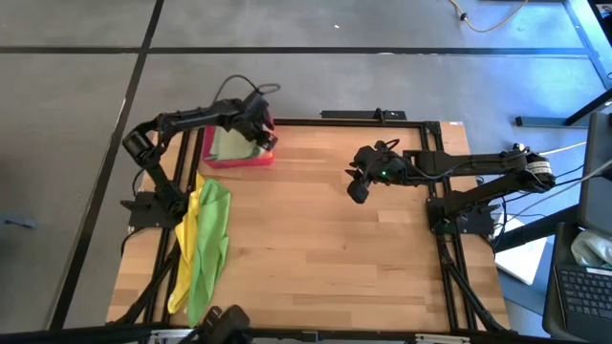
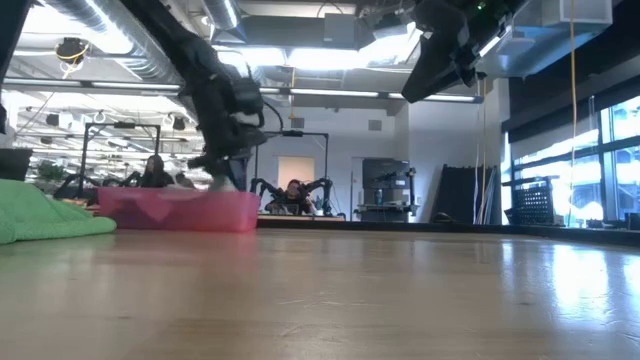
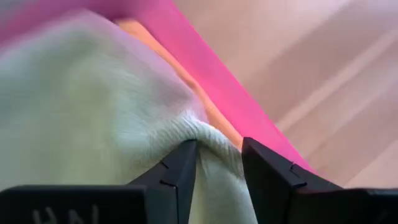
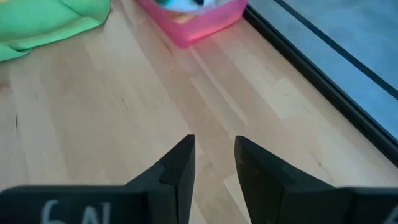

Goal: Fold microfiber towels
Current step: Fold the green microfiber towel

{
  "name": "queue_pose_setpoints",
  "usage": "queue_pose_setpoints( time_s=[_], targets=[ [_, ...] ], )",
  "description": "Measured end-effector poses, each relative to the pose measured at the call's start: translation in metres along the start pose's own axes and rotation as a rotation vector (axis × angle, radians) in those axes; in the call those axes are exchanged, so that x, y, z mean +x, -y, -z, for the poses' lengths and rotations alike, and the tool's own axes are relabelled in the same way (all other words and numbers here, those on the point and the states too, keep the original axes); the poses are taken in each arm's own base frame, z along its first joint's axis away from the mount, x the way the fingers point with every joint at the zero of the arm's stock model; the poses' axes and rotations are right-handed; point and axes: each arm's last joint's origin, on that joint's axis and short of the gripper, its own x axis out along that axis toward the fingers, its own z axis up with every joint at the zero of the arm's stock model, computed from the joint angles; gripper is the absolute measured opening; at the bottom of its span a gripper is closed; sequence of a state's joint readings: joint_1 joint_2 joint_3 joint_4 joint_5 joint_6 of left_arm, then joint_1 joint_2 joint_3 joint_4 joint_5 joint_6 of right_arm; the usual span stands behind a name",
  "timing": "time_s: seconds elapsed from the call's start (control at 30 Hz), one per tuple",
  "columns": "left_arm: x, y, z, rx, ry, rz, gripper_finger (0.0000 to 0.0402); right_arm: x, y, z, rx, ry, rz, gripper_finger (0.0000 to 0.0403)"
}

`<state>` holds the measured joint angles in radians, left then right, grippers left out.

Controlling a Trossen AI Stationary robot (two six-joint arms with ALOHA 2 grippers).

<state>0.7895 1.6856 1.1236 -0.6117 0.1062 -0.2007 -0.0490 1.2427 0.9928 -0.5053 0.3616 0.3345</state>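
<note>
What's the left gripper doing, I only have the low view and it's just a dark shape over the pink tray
Observer: The left gripper is down in the pink tray, its fingers pinching a fold of the pale olive-green towel.
Operator: Anything else in that tray?
Observer: The left wrist view shows something orange between the towel and the tray wall; what it is I cannot tell.
Operator: And the right gripper?
Observer: The right gripper hangs over bare wood of the table, fingers parted, holding nothing.
Operator: That green heap at my left?
Observer: From above, it is a bright green towel with a yellow towel beside it.

Table (image 1: 316,239) middle lies open; tray (image 1: 239,159) and towels (image 1: 206,239) crowd its left.
</note>
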Motion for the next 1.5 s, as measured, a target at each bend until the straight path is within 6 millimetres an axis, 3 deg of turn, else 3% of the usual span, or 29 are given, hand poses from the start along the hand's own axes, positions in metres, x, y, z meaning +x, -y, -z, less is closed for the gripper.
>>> queue_pose_setpoints(
  time_s=[0.2, 0.33, 0.57, 0.77, 1.13, 1.33, 1.5],
  targets=[
    [-0.037, -0.018, -0.011, 0.087, 0.030, -0.101, 0.0121, 0.000, 0.000, 0.000, 0.005, 0.000, 0.001, 0.0116],
    [-0.049, -0.037, -0.013, 0.122, 0.045, -0.179, 0.0121, 0.000, 0.000, 0.000, 0.010, 0.000, 0.002, 0.0116],
    [-0.046, -0.077, -0.011, 0.113, 0.037, -0.351, 0.0121, 0.000, 0.000, 0.000, 0.033, 0.000, 0.002, 0.0116],
    [-0.036, -0.102, 0.006, -0.007, -0.009, -0.392, 0.0121, 0.000, 0.000, 0.000, 0.059, -0.001, 0.003, 0.0116],
    [-0.008, -0.096, 0.043, 0.021, -0.161, -0.402, 0.0121, 0.000, 0.000, 0.000, 0.079, 0.000, 0.003, 0.0116],
    [-0.009, -0.094, 0.040, 0.008, -0.138, -0.406, 0.0121, 0.000, 0.000, 0.000, 0.078, -0.004, -0.006, 0.0116],
    [-0.023, -0.091, 0.030, 0.017, -0.149, -0.395, 0.0121, -0.001, -0.002, 0.001, 0.076, -0.007, -0.019, 0.0116]
  ],
)
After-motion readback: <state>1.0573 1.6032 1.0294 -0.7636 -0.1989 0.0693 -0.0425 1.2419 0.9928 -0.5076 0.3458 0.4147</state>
